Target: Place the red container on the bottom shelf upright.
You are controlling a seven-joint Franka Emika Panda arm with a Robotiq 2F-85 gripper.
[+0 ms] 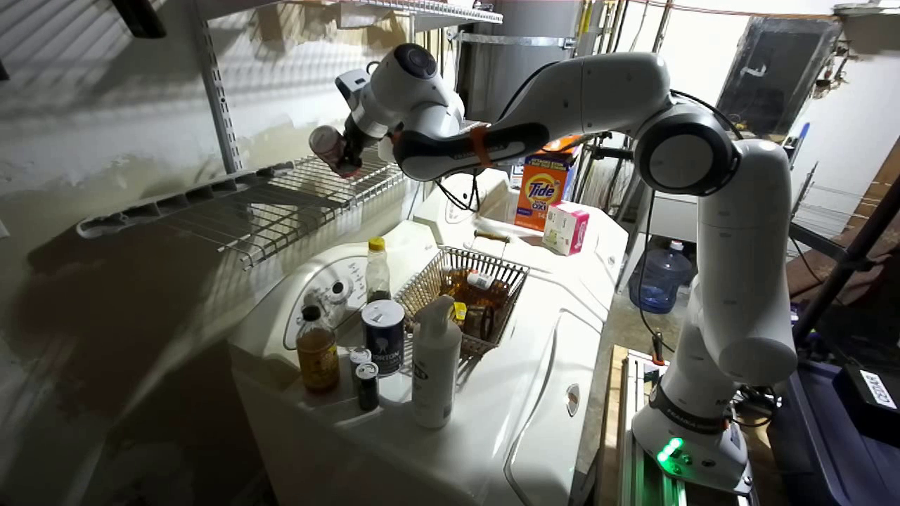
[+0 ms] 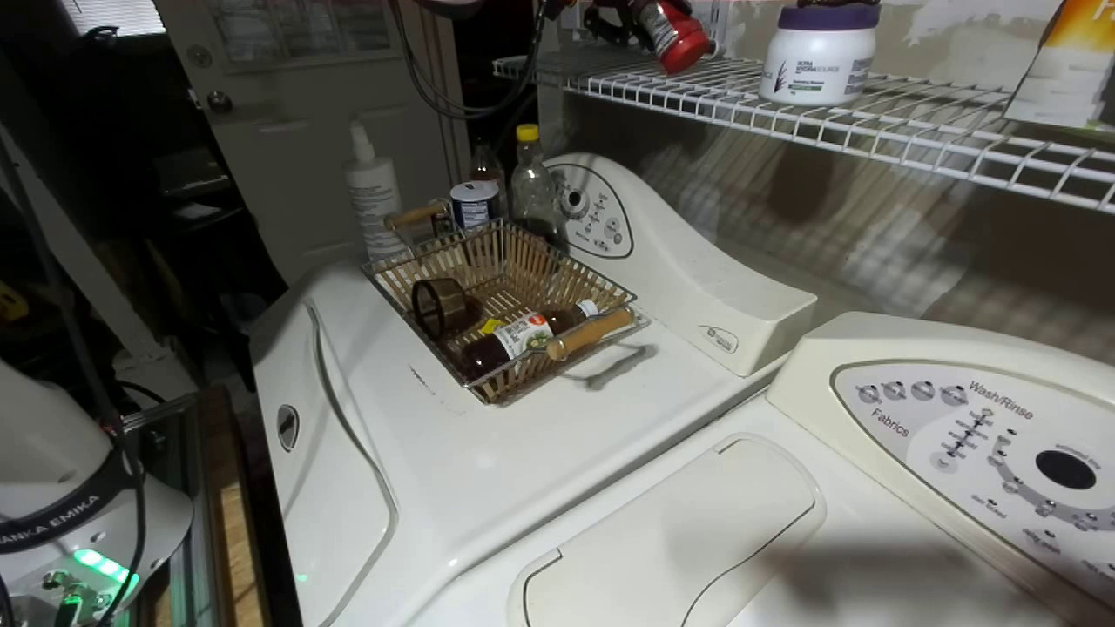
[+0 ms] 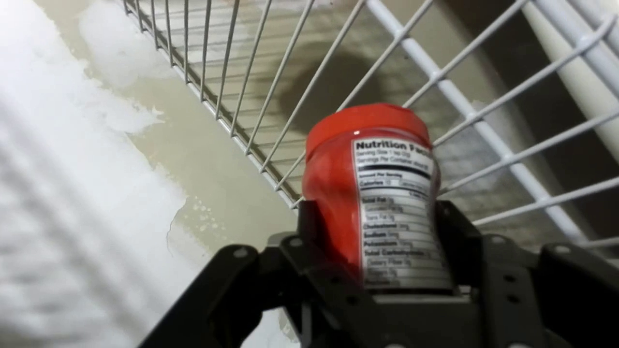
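Red cylindrical container tilted above white wire-grid bottom shelf, black 2-finger gripper clamped around its girth; pick-up done, righting, set-down and release judged outstanding.

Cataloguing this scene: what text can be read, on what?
"Nutrition Fac", "Serving Size", "Servings Per Container", "Calories", "Total Fat", "Cholesterol", "Sodium", "Potassium", "Total Carbohydrate": red container
"Tide", "OXI": orange box
"ORTON": blue canister
"ULTRA HYDRASOURCE": white jar
"Wash/Rinse", "Fabrics": washer panel
"ANKA EMIKA": robot base
"CEDAR": black box
Rest: too small or blurred.
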